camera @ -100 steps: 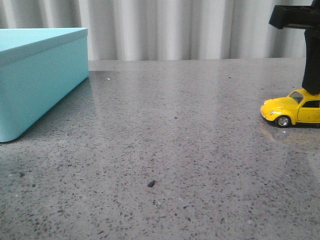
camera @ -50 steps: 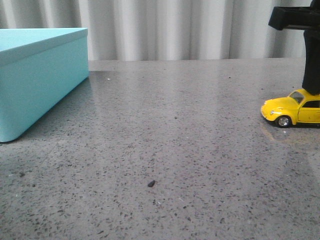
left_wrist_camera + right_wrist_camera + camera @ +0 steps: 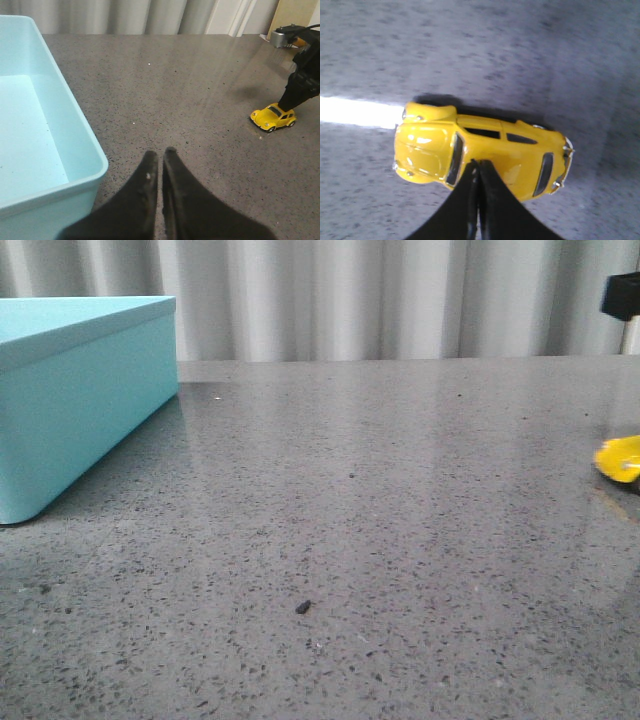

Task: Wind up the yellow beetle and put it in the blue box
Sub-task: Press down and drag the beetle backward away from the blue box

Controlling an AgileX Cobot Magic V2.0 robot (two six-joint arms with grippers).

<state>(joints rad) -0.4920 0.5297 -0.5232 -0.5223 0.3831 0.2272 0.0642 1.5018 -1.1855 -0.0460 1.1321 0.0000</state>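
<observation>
Winding step in progress, storing not begun.
Right gripper [image 3: 479, 167], fingers closed, is pressing the yellow beetle [image 3: 480, 150] at 3 o'clock; blue box [image 3: 70, 390] is sitting open, empty.

The front camera sits low, looking across the table [image 3: 380, 490]. One wrist camera looks from higher up. Another looks straight down, very close. All show the yellow beetle [image 3: 620, 459].

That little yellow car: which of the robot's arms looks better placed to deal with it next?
The right. Its gripper is shut, fingertips pressing on the yellow car's roof. The left gripper, also shut, hangs beside the blue box, well away from the car.
</observation>
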